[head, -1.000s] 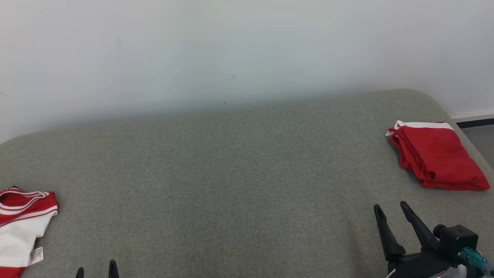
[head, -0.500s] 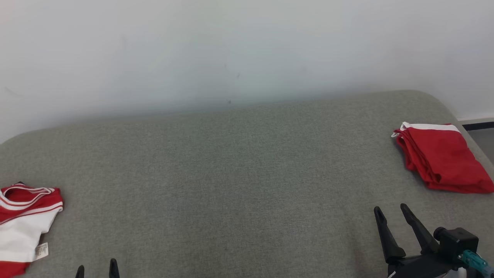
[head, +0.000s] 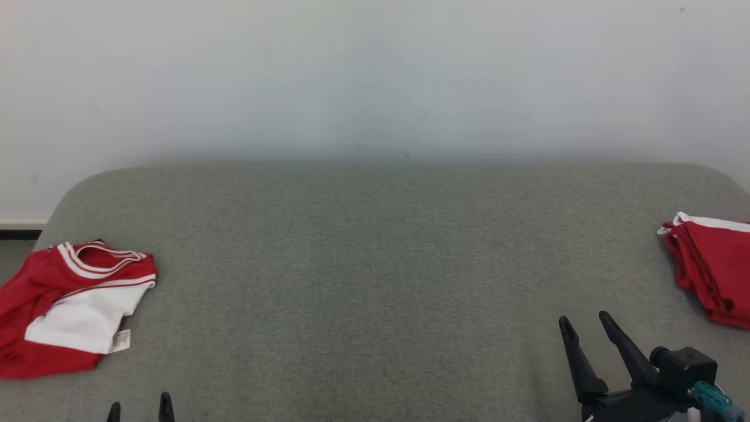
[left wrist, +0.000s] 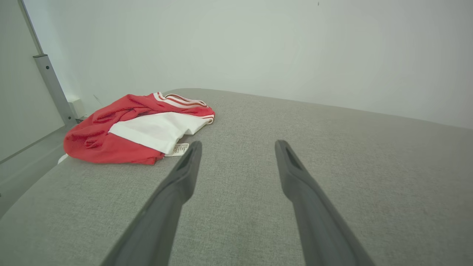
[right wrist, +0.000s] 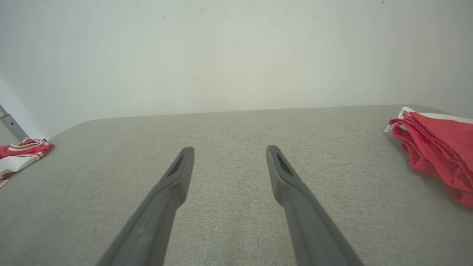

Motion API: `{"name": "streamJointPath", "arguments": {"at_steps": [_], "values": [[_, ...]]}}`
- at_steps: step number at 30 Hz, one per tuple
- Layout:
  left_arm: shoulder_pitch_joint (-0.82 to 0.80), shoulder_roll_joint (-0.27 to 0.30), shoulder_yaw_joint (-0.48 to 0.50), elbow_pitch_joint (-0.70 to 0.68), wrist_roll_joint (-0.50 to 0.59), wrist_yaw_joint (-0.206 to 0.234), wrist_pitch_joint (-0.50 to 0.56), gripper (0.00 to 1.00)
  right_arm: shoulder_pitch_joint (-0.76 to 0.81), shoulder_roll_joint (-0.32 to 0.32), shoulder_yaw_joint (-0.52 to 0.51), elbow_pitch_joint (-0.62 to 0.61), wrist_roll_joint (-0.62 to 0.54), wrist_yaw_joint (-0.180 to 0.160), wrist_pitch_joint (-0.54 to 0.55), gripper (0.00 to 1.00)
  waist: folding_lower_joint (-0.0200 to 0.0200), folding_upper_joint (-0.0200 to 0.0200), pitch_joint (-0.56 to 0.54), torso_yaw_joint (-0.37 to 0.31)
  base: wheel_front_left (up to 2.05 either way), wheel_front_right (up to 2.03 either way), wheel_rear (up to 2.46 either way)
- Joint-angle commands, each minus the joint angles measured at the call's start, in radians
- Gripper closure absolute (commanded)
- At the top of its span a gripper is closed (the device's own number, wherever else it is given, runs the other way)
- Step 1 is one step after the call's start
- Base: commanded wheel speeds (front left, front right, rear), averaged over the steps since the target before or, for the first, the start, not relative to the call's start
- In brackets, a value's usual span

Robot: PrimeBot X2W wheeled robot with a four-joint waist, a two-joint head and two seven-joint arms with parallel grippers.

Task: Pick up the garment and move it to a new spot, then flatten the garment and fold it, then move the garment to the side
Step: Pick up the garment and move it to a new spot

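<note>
A crumpled red and white garment (head: 70,305) lies at the left end of the grey padded surface (head: 375,264), with a small label showing at its edge. My left gripper (head: 139,405) is open and holds nothing, low at the front, to the right of and nearer than the garment. The left wrist view has the garment (left wrist: 140,129) ahead and left of the open left gripper (left wrist: 238,145). My right gripper (head: 584,319) stands open over bare fabric at the front right. From the right wrist, the garment (right wrist: 18,153) sits far left of the open right gripper (right wrist: 230,149).
A folded red garment (head: 712,269) with a white band lies at the right end of the surface, cut by the picture's edge; the right wrist view has it (right wrist: 439,147) too. A pale wall stands behind. A metal post (left wrist: 51,88) rises beyond the left end.
The head camera has turned left, so the whole picture shifted right: more of the crumpled garment shows and the folded red one slides toward the right edge. Both grippers stay open.
</note>
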Motion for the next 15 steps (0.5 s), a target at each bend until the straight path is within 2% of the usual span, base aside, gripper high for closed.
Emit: {"name": "streamJointPath", "arguments": {"at_steps": [1,15], "values": [[0.002,-0.001,0.009,0.002,0.007,-0.001,-0.003,0.00,0.006,0.006,0.005,0.000,0.000,-0.003,0.000,0.00,0.0000,0.0000,-0.010,0.079,0.00,0.00,0.00],[0.036,-0.001,0.046,-0.003,0.039,-0.013,-0.003,0.00,-0.004,0.040,0.068,0.027,0.010,-0.003,-0.013,0.00,0.0000,0.0000,-0.031,0.289,0.00,0.00,0.00]]}}
